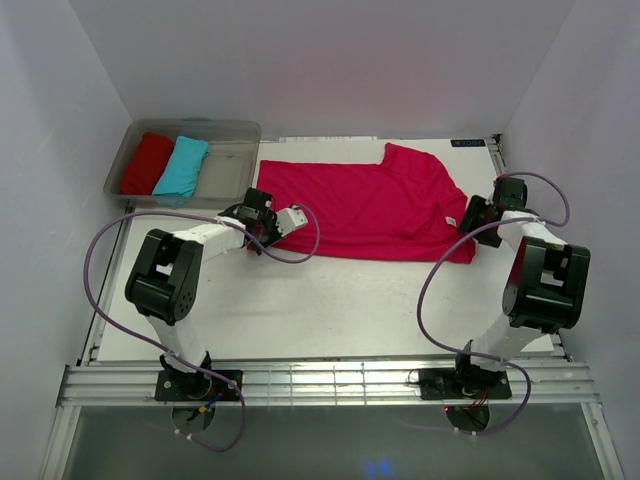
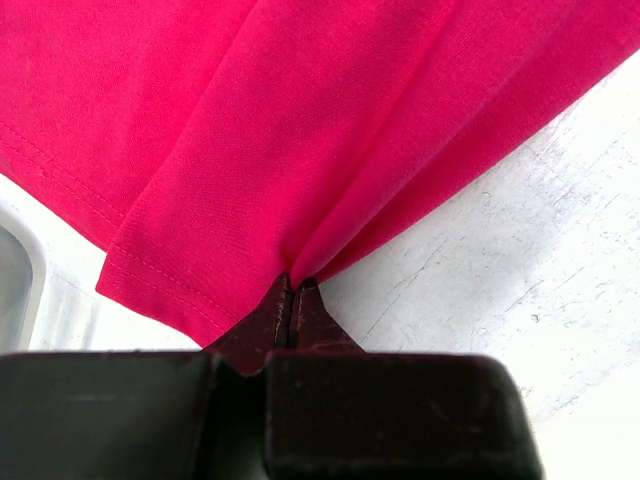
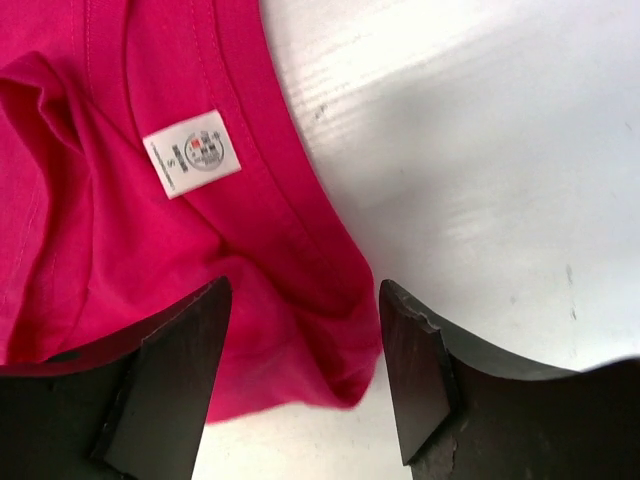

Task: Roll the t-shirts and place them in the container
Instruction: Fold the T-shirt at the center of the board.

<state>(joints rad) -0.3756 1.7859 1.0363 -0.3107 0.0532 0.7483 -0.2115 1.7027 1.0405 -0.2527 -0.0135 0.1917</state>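
The pink t-shirt (image 1: pixel 370 205) lies along the surface's (image 1: pixel 330 310) far edge, left jaws clamping its hem, right jaws open astride its collar.

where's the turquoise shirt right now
In the top view, the turquoise t-shirt lies rolled in the clear bin at the far left, with the red t-shirt just left of it.

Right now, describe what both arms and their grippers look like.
The left arm and right arm: white links with black joint housings, a thin purple cable looping off each. The left gripper and right gripper: dark, wedge-shaped fingers. No markings readable.
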